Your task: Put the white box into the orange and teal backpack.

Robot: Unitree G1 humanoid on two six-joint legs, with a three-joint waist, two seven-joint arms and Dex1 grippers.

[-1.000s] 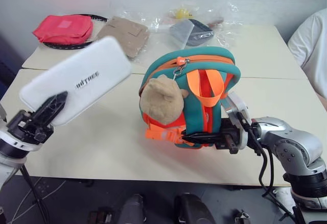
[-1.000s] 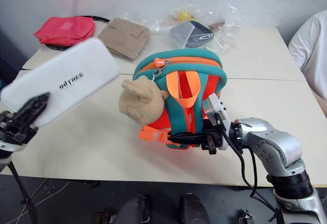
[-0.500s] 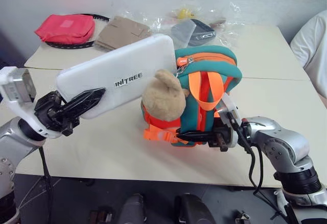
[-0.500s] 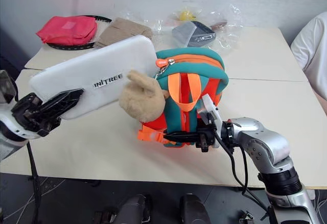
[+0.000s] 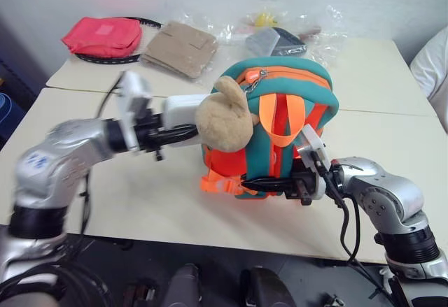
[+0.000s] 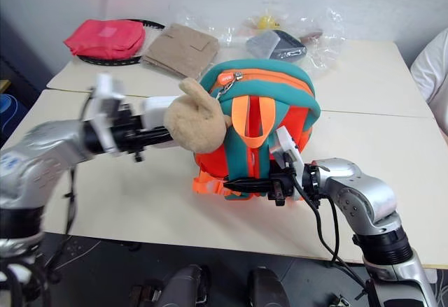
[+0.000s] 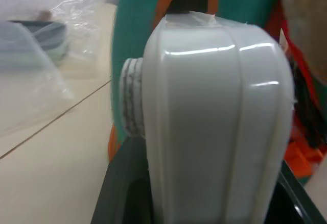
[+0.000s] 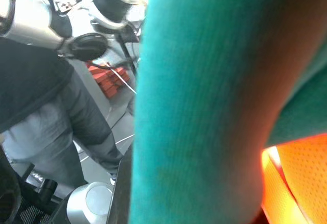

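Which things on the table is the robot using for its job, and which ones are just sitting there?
Being used:
- white box, held in left gripper
- orange and teal backpack, gripped by right gripper

Just lying about:
- red-pink pouch
- tan pouch
- grey container in clear plastic
- small yellow thing

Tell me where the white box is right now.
In the head views the white box sits left of centre, gripped by the left end effector, with its far end hidden behind the plush bear head at the orange and teal backpack.
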